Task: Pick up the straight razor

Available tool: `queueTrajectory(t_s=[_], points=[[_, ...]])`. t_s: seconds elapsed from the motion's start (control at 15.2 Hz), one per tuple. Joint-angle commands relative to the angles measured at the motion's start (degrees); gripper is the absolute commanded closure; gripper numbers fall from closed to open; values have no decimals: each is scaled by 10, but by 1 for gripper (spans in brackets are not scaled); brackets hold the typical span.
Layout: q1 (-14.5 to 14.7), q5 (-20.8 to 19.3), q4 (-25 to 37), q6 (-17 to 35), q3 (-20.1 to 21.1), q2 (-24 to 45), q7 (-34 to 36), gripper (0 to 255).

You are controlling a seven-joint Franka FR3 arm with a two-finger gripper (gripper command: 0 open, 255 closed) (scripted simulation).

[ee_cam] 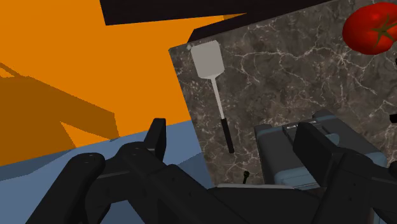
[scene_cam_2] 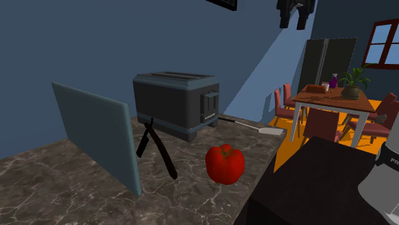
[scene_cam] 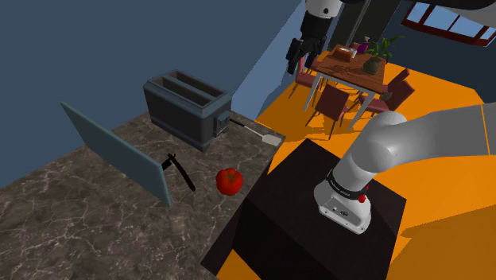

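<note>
The step in hand is the approach. The hand hangs high over the worktop, above the spatula and the lever end of the toaster. It is well apart from the straight razor. In the wrist view its fingers stand wide apart with nothing between them, so the hand is released and carries nothing.

To do this well, I judge the hand should first travel across, past the toaster, until it is over the razor, and only then come down. A slanting descent risks clipping the toaster's top. The razor sits in a tight spot, just beside the upright blue-grey panel on one side and near the red tomato on the other. The fingers should therefore turn to straddle one thin arm across its width, keeping clear of the panel. They should close only when low enough to catch so slim a thing, which could easily slip or pivot.

The razor is all black and very thin, opened into a narrow V. Its two arms meet near the panel, the longer one running out toward the worktop's front edge and the shorter one splaying toward the panel. Whether it touches the panel I cannot tell
</note>
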Motion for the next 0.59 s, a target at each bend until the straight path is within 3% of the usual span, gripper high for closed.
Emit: queueTrajectory(t_s=[0.0, 0.53], points=[[0, 0, 0, 0, 0, 0, 0, 0], [42, 45, -27, 108, 84, 66, 69, 0]])
